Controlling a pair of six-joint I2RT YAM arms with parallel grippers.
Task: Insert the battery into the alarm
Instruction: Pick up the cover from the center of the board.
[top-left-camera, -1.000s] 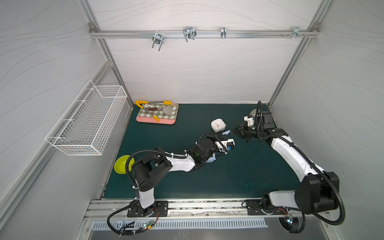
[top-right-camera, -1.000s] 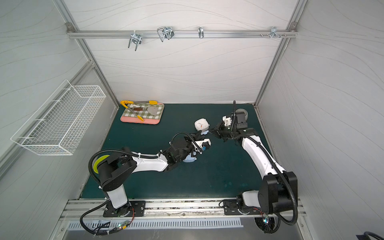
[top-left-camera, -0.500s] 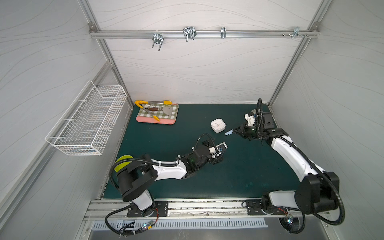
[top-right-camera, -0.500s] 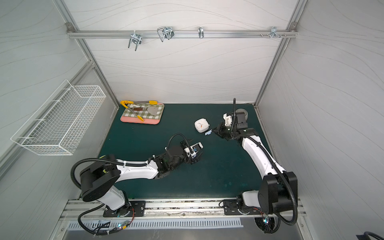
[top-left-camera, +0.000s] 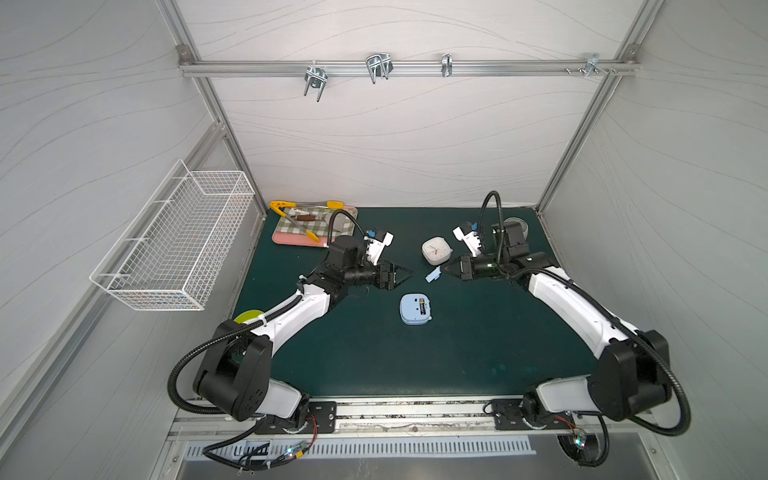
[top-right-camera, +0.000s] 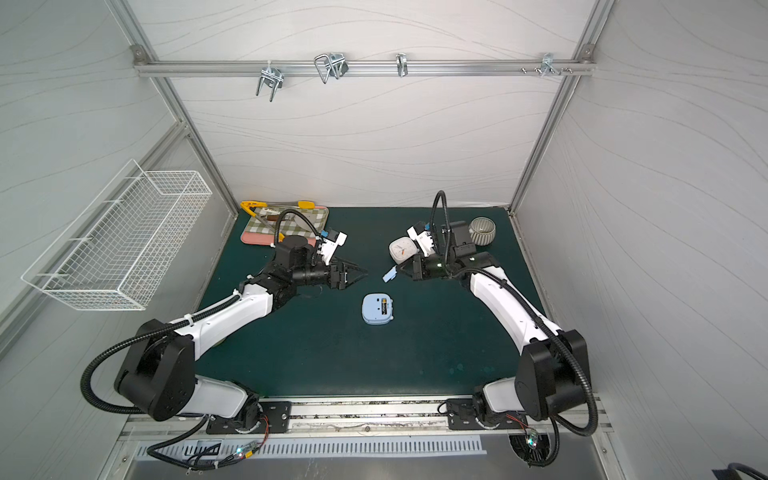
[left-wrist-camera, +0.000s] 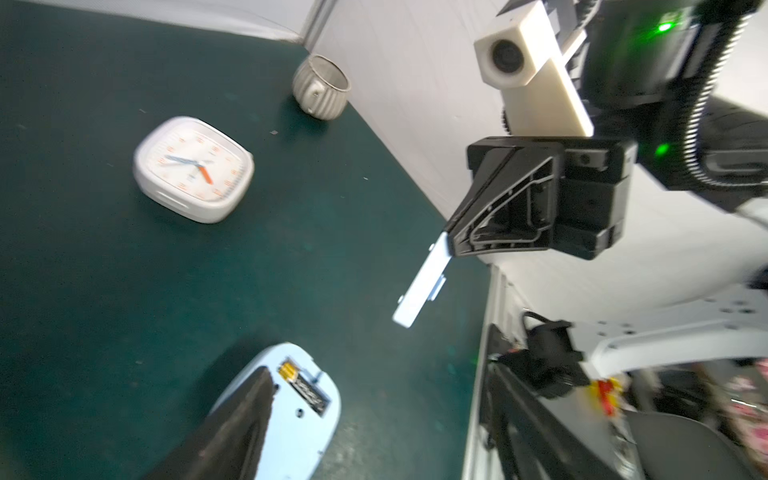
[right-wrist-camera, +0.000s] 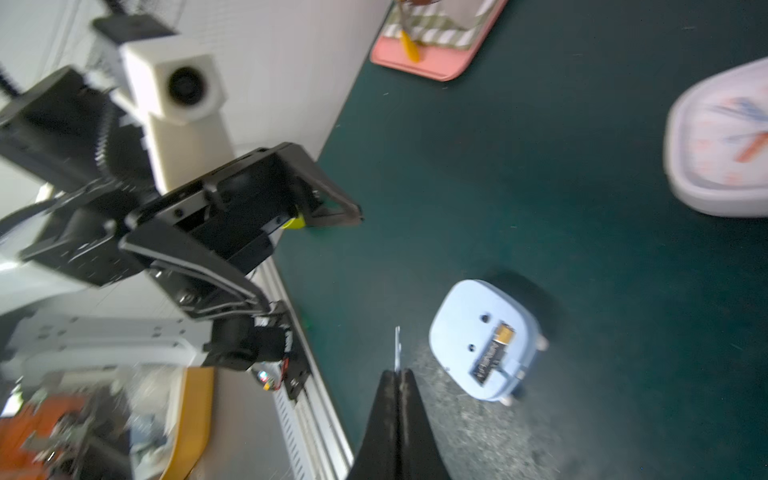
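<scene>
Dark green mat (top-left-camera: 374, 361) inside a white-walled box, two arms reaching in. The right gripper (top-left-camera: 444, 270) is clamped tight on a thin pale-blue battery cover (top-left-camera: 433, 274). It holds the cover by one end, up off the mat, w/ the rest sticking out past the tips. Facing it, tips near but apart, the left gripper (top-left-camera: 406, 273) has its jaws spread w/ nothing btwn them.

Under the gap btwn the two, a bit toward the arm bases, the blue alarm (top-left-camera: 415, 308) lies face down on the mat, touched by neither. Its back slot is uncovered and the battery (right-wrist-camera: 494, 347) sits in it.

Just past the right gripper on the back-wall side is a white clock (top-left-camera: 436, 250), face up. Further behind that wrist, in the corner, a grey ribbed cup (top-right-camera: 482, 230). Behind the left wrist, by the back wall, a pink tray (top-left-camera: 291, 241) w/ a checked cloth (top-left-camera: 320, 223) and yellow-tipped tongs (top-left-camera: 297, 222). Wire basket (top-left-camera: 178, 245) on the side wall beyond the left arm.
</scene>
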